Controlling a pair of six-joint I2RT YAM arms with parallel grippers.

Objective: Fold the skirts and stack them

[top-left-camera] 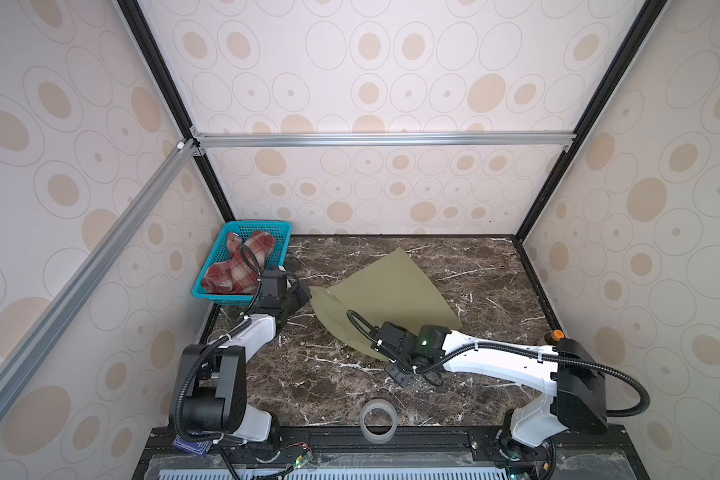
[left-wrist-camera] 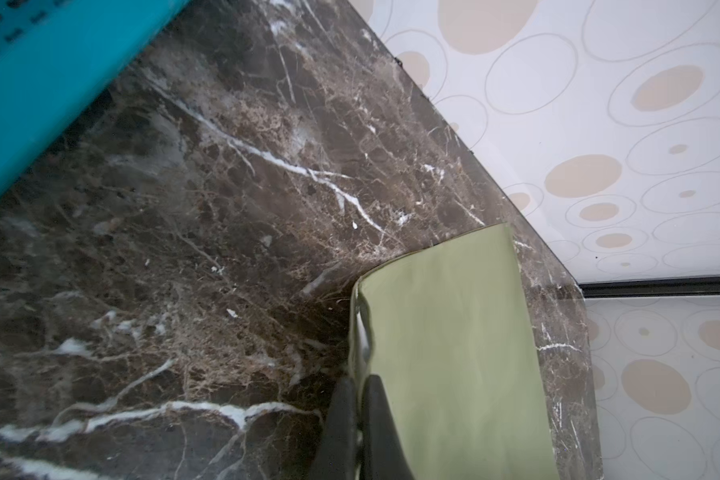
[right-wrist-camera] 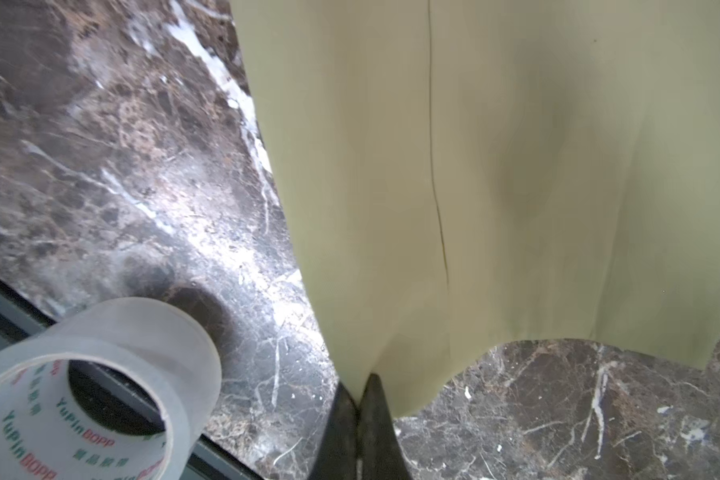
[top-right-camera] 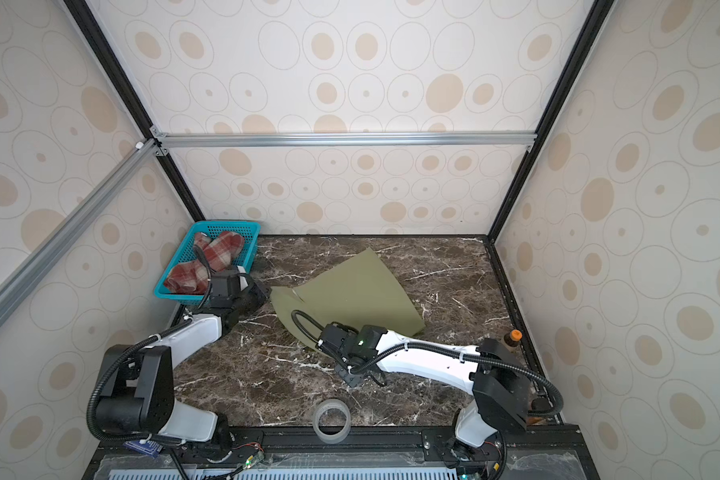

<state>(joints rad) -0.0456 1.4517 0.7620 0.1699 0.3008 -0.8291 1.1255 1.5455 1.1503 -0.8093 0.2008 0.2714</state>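
Note:
An olive-green skirt lies spread on the marble table in both top views. My left gripper is shut on its left edge; in the left wrist view the fingers pinch a folded edge of the green cloth. My right gripper is shut on the skirt's near edge, which rises off the table; the right wrist view shows the cloth draping from the closed tips. The red-and-cream plaid skirt lies crumpled in the basket.
The teal mesh basket stands at the back left corner. A clear tape roll sits at the table's front edge. An orange-capped bottle stands by the right wall.

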